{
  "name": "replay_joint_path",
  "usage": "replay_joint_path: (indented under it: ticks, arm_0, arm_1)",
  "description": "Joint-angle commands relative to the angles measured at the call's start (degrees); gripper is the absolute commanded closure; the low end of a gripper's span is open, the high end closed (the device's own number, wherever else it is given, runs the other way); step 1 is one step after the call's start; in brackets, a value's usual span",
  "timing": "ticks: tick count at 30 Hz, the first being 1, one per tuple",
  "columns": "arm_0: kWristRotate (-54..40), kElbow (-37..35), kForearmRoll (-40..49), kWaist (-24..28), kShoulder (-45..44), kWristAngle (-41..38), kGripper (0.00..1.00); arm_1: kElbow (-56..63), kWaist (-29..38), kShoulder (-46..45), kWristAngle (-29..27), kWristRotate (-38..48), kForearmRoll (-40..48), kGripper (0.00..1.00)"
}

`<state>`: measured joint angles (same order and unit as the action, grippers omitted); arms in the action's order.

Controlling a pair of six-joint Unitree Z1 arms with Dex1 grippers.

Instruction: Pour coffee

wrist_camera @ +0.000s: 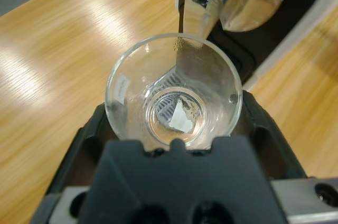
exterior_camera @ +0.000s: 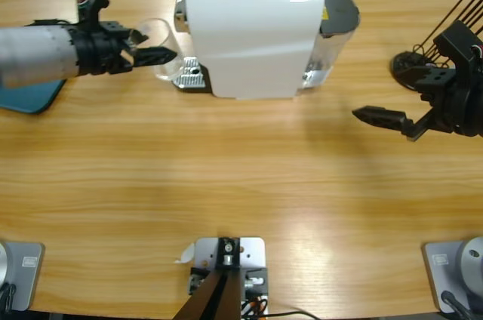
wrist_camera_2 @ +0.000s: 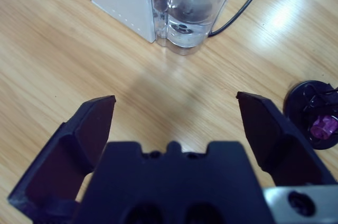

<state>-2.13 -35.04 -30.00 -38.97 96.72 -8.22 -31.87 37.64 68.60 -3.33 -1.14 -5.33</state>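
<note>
My left gripper (exterior_camera: 162,54) is shut on a clear glass cup (exterior_camera: 157,33), holding it upright just left of the white coffee machine (exterior_camera: 253,33) and its metal drip tray (exterior_camera: 189,76). In the left wrist view the glass cup (wrist_camera: 174,92) sits between the jaws of the left gripper (wrist_camera: 174,126), and the tray's grid shows through its bottom. No coffee shows in the cup or anywhere else. My right gripper (exterior_camera: 373,117) hangs open over bare table to the right of the machine. The right wrist view shows the right gripper (wrist_camera_2: 177,102) with nothing between its jaws.
The machine's clear water tank (wrist_camera_2: 185,7) stands at its right end, with a black cable (wrist_camera_2: 237,7) trailing behind. A black wire capsule holder (exterior_camera: 423,63) stands at the far right, with a purple capsule (wrist_camera_2: 323,126) in it. A blue object (exterior_camera: 30,97) lies under the left arm.
</note>
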Motion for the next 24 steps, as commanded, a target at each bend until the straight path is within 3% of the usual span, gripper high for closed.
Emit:
replay_joint_path:
  ticks: [1, 19, 24]
  arm_0:
    - [-1.4, -4.2, 1.1, -0.6, 10.2, -1.4, 0.676]
    - [-2.3, -6.1, 1.1, -0.6, 13.0, -2.5, 0.671]
    - [-2.2, 1.4, 0.3, 0.5, 8.2, 4.3, 0.671]
  arm_1:
    - [1.7, 0.6, 1.2, -0.5, 0.1, 0.9, 0.000]
    - [1.7, 0.6, 1.3, -0.5, 0.1, 0.9, 0.000]
    - [1.7, 0.6, 1.4, -0.5, 0.1, 0.9, 0.000]
